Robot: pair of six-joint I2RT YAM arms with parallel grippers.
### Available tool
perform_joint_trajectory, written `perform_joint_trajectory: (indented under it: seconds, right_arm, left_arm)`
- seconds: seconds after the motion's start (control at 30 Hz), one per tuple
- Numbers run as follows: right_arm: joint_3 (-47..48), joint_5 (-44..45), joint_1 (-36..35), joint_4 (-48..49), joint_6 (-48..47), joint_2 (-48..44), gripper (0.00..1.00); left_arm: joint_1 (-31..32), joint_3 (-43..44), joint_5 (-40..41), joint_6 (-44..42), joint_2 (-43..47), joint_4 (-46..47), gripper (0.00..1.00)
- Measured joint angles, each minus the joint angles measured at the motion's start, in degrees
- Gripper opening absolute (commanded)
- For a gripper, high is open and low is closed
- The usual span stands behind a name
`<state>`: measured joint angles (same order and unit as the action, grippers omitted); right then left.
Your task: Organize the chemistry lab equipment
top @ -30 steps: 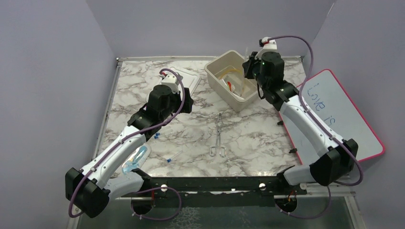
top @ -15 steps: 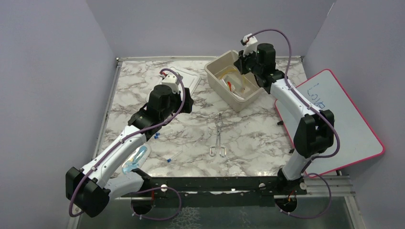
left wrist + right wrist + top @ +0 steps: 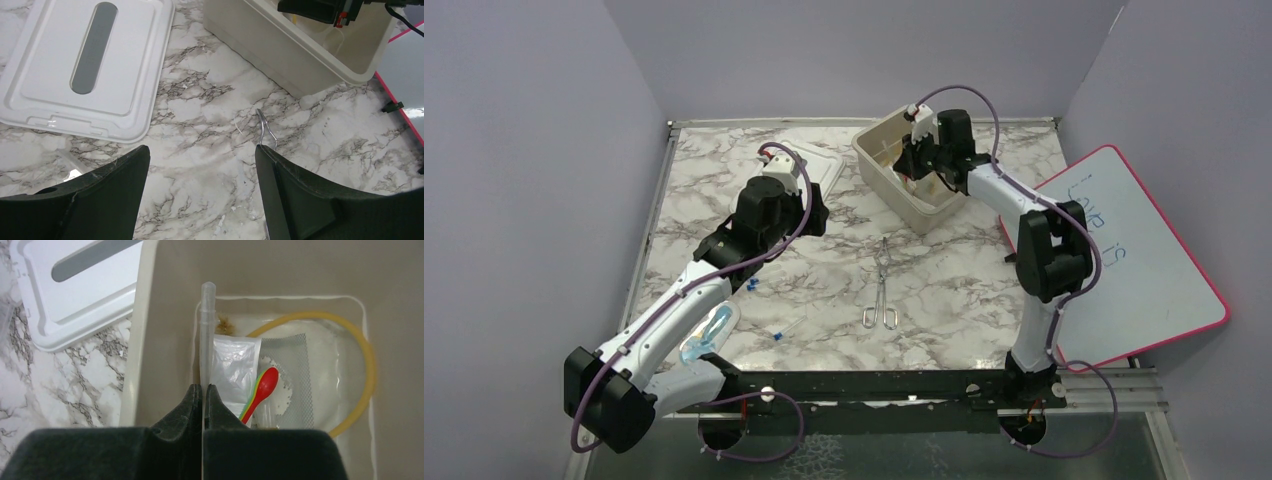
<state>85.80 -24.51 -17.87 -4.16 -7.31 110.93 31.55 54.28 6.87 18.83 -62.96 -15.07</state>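
Observation:
My right gripper is shut on a thin clear pipette that sticks out past the fingertips. It hangs over the left inner side of the beige bin; in the top view the right gripper is above the bin. Inside lie an amber tubing coil, a clear packet, a mesh packet and a red-tipped piece. Thin metal tongs lie mid-table; their tip shows by my open, empty left gripper, which hovers above bare marble.
A white lid lies left of the bin. Tiny blue-capped pieces, a thin blue-tipped stick and a clear packet lie near the left arm. The pink-edged whiteboard leans at the right.
The right arm has swung left and folded its elbow up, carrying the pipette from the bin's right rim to over the bin's inside. The left arm has not moved.

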Motion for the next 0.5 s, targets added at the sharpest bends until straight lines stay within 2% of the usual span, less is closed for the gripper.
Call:
perform_joint_trajectory:
  seconds: [0.17,0.33,0.5]
  right_arm:
    - [1.3,-0.5,0.0,-2.7,0.5,1.9,0.26]
    - [4.4,-0.4,0.0,-4.7,1.7,2.3,0.34]
    - [5.0,0.3,0.0,-6.8,3.8,0.9,0.37]
  left_arm:
    - [0.0,0.0,-0.3,0.0,-0.5,0.0,0.8]
    - [-0.1,0.0,-0.9,0.2,-0.7,0.0,0.8]
    - [-0.1,0.0,-1.3,0.2,-0.7,0.0,0.8]
